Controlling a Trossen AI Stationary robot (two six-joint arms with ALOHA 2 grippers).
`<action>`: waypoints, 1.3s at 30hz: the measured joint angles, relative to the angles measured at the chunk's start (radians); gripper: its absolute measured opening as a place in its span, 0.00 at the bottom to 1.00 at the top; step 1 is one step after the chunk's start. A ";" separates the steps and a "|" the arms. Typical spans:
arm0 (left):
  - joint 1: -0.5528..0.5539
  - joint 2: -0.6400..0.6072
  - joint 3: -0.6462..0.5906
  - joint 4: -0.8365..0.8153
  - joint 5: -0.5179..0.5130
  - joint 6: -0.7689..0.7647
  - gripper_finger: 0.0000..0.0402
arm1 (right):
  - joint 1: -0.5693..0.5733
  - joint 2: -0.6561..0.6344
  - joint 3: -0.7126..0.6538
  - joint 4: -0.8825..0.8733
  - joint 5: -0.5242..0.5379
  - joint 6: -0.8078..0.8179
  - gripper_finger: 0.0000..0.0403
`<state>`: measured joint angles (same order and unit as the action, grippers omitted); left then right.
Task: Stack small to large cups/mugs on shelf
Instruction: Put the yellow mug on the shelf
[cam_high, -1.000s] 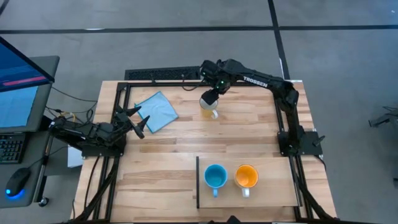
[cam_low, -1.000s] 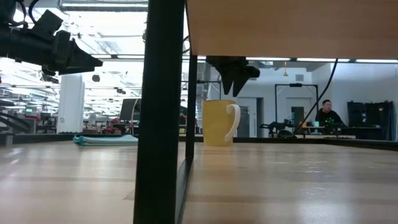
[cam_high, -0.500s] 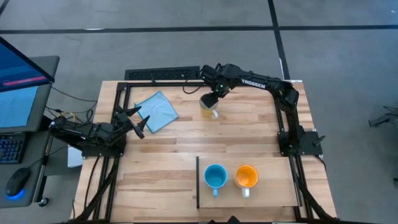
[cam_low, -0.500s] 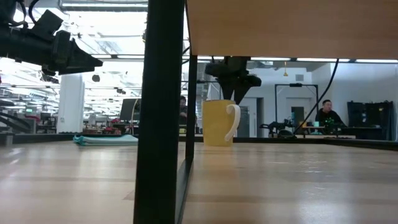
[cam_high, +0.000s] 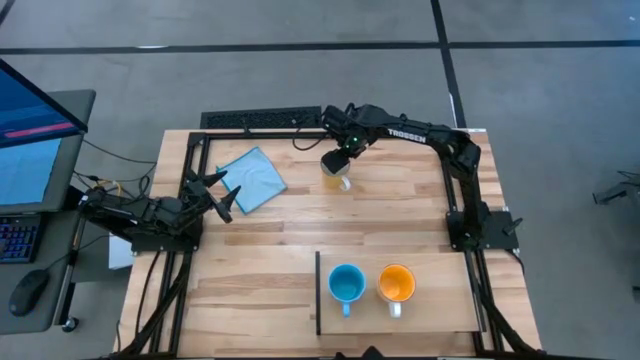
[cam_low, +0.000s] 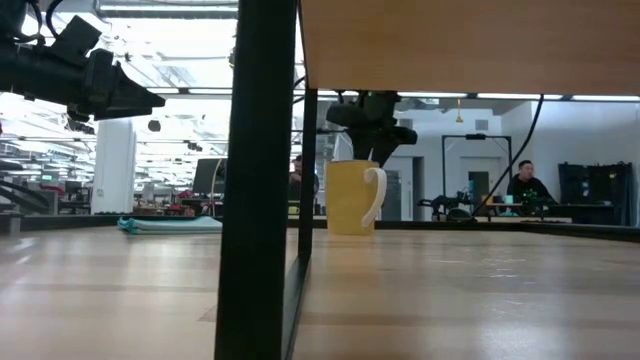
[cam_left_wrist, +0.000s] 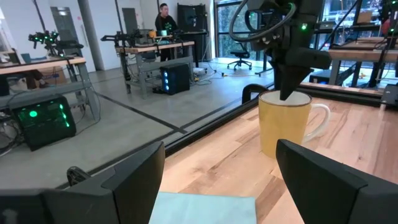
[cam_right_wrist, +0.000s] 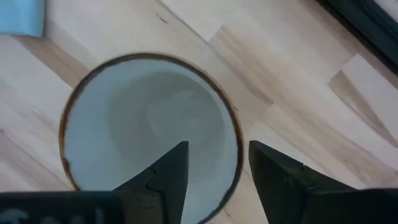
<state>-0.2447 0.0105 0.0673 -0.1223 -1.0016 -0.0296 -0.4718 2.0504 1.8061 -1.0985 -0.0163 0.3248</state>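
Glazed ceramic, the large yellow-and-white handled mug (cam_high: 337, 172) at upper centre of the wooden surface (cam_high: 290, 250) looks rigid, weighty, slippery and chippable. The right gripper (cam_right_wrist: 214, 163), fingers closing, straddles its rim wall, a sensible hold. Open surface lies toward the pale wooden shelf (cam_high: 440, 320), lower right.

Even, bright overhead light fills the scene, with only soft, faint shadows on the table (cam_high: 300, 230). Behind the yellow mug (cam_low: 352, 197) the low view's ceiling lights and windows blow out to glare, leaving the dark post (cam_low: 258, 180) silhouetted and blurred
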 joint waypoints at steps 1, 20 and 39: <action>0.000 0.000 0.000 0.000 0.000 0.000 0.75 | -0.001 0.008 0.000 0.000 -0.007 0.000 0.46; 0.000 0.000 0.000 0.000 0.000 0.000 0.75 | -0.009 0.065 0.000 0.052 -0.036 -0.093 0.12; 0.000 0.000 0.000 0.000 0.000 0.000 0.75 | 0.027 0.057 0.287 -0.235 -0.034 -0.128 0.07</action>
<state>-0.2443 0.0105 0.0673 -0.1219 -1.0016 -0.0296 -0.4448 2.1071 2.0929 -1.3331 -0.0506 0.1963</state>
